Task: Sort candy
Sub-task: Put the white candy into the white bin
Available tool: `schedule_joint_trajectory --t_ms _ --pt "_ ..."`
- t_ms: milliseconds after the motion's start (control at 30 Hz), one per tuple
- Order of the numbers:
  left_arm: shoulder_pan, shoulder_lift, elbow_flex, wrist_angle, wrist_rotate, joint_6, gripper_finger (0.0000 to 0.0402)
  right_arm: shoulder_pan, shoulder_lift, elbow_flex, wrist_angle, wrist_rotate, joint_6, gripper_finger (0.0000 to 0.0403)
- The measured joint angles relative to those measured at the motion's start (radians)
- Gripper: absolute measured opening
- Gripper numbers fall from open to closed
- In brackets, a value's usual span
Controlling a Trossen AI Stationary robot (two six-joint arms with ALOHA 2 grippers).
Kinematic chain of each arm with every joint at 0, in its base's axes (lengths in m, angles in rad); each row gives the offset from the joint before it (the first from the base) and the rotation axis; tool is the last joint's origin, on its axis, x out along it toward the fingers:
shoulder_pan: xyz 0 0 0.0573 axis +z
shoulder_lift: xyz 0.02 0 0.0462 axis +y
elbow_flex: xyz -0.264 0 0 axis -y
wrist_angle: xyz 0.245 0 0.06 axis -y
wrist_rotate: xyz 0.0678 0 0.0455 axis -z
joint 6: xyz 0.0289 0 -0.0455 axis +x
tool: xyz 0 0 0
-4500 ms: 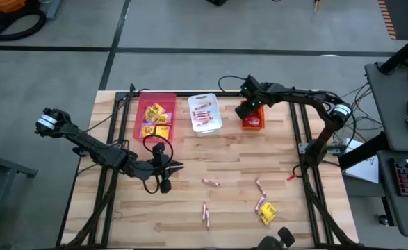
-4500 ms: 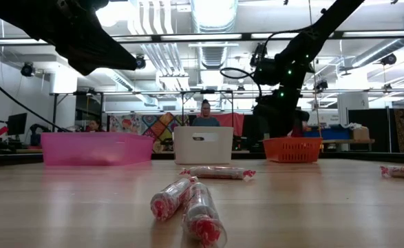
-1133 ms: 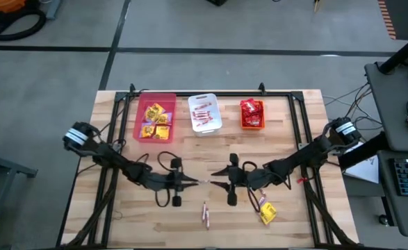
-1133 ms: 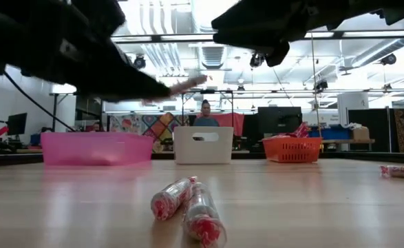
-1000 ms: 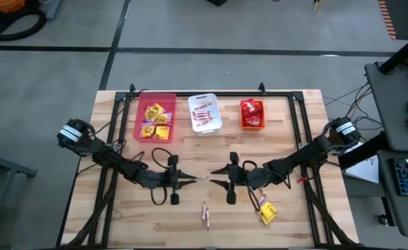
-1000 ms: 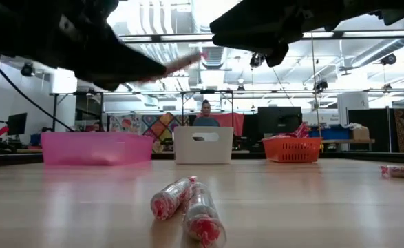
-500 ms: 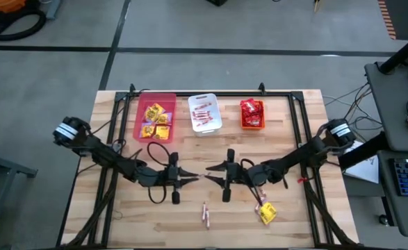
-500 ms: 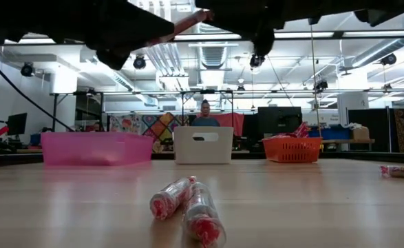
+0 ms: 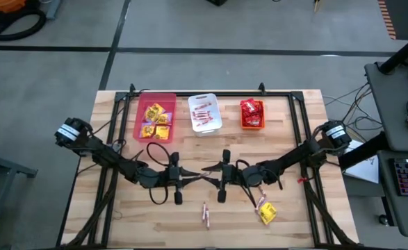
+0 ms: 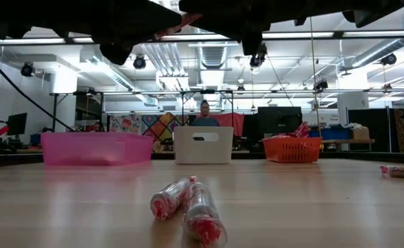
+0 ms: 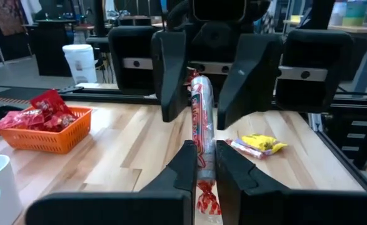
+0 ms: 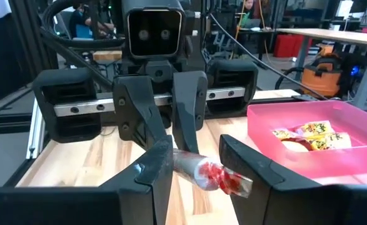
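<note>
Candy stick (image 11: pixel 201 119) held above table's middle, pinched in clenched left gripper (image 11: pixel 203 164). Its free end lies between spread fingers of right gripper (image 12: pixel 197 164), which faces the left tip to tip, not closed. More candy (image 9: pixel 205 213) lies loose on table (image 9: pixel 297 125).

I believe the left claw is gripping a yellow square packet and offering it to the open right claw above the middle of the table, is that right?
Not quite: the left claw grips a thin pinkish-red wrapped candy stick, not a yellow packet, as the left wrist view shows. The rest holds: it offers the stick to the open right claw above the middle of the wooden table.
</note>
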Motion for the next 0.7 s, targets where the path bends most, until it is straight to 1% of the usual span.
schedule_joint_trajectory --t_ms 100,167,233,367,400,500,700 --pt "0.0 0.0 0.0 -0.001 -0.006 0.0 0.0009 0.0 0.0 -0.001 0.0 -0.003 0.0 0.012" --pt "0.0 0.0 0.002 -0.001 -0.006 0.0 0.0009 0.0 0.0 -0.001 0.001 -0.017 0.008 0.011" --pt "0.0 0.0 0.006 0.0 -0.006 0.0 0.0009 -0.001 0.0 -0.001 0.002 -0.029 0.009 0.0093" --pt "0.001 0.0 0.006 -0.001 -0.007 0.001 0.0019 -0.001 0.0 0.003 0.004 -0.032 0.019 0.0043" --pt "0.0 0.0 0.006 -0.001 -0.007 0.0 0.0025 -0.001 0.0 0.003 0.004 -0.035 0.02 0.0037" --pt "0.0 0.0 0.006 -0.001 -0.014 -0.003 0.0047 -0.009 -0.001 0.004 0.004 -0.066 0.032 0.0036" --pt "0.002 -0.005 0.005 -0.03 -0.028 -0.005 0.0105 -0.047 -0.016 0.005 -0.027 -0.082 0.062 0.0036"
